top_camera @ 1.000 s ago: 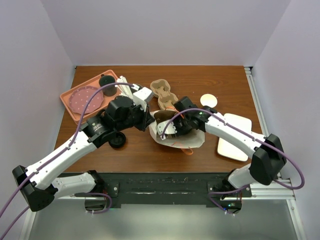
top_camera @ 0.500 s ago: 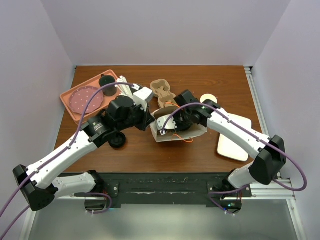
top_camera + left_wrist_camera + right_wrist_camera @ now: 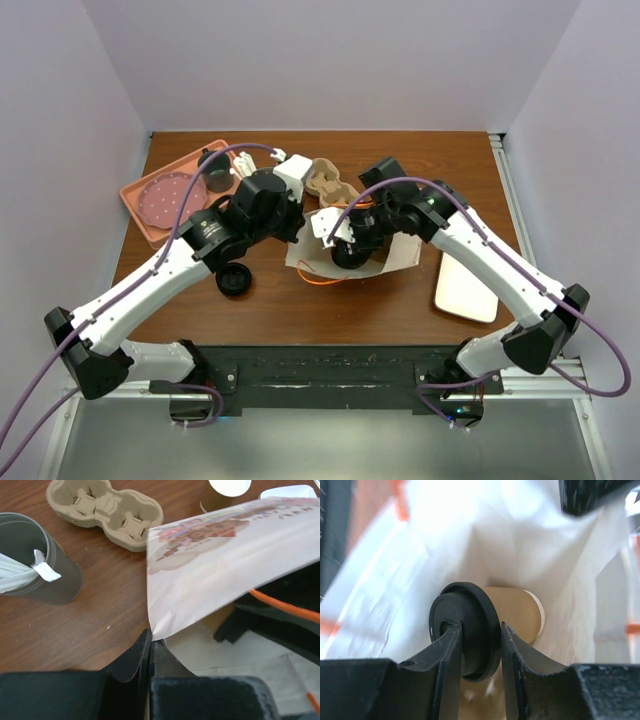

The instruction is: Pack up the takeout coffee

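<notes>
Looking down, left pincer [image 3: 299,232] and right pincer [image 3: 345,250] meet at a paper bag [image 3: 398,258] on the desk [image 3: 420,160]. Left wrist: jaws pinched tight on the bag's corner. Right wrist: jaws partly closed, gripping the takeout coffee [image 3: 515,611] by its black lid [image 3: 475,614], inside the bag.

The left arm [image 3: 160,275] reaches up from lower left and the right arm [image 3: 485,255] from lower right, wrists meeting mid-frame, left jaws pinched tight, right jaws partly apart, clamping.
</notes>
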You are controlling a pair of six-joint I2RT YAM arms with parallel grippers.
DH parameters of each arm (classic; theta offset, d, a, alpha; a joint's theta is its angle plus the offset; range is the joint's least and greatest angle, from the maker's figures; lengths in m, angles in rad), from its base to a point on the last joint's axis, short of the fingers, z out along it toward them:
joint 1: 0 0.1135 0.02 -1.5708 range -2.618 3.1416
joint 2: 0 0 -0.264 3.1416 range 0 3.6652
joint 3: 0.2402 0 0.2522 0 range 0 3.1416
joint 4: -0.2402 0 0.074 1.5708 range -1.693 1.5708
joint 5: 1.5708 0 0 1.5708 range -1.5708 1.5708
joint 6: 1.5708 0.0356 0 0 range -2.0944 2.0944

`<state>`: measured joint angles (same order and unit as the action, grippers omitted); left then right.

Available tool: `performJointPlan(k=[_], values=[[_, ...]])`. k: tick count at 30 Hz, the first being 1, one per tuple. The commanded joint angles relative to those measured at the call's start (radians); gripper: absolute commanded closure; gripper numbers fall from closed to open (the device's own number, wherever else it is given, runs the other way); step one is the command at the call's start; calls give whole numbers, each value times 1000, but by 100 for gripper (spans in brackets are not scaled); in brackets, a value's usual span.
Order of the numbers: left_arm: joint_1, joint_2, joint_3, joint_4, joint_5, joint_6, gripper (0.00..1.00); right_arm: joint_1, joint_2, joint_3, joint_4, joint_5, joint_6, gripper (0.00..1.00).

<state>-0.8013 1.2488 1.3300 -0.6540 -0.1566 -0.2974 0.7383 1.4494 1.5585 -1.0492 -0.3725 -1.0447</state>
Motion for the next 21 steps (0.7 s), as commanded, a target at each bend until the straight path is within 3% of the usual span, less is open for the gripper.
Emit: performJointPlan(k=[1, 4, 14, 18, 20, 21], values=[[5, 43, 98, -99, -87, -25, 100, -4, -70, 63, -28, -170, 138, 85], [10, 75, 162, -163, -109, -26, 100, -4, -99, 54, 4, -204, 199, 85], [13, 126, 293, -340, -162, -75, 100, -4, -287, -135, 415, -239, 458, 87], [22, 167, 351, -427, -188, -91, 100, -4, -325, -167, 563, -283, 651, 87], [27, 170, 357, -460, -208, -95, 100, -4, -362, -189, 713, -267, 744, 89], [30, 167, 357, -464, -212, -95, 100, -4, -371, -207, 771, -247, 858, 89]])
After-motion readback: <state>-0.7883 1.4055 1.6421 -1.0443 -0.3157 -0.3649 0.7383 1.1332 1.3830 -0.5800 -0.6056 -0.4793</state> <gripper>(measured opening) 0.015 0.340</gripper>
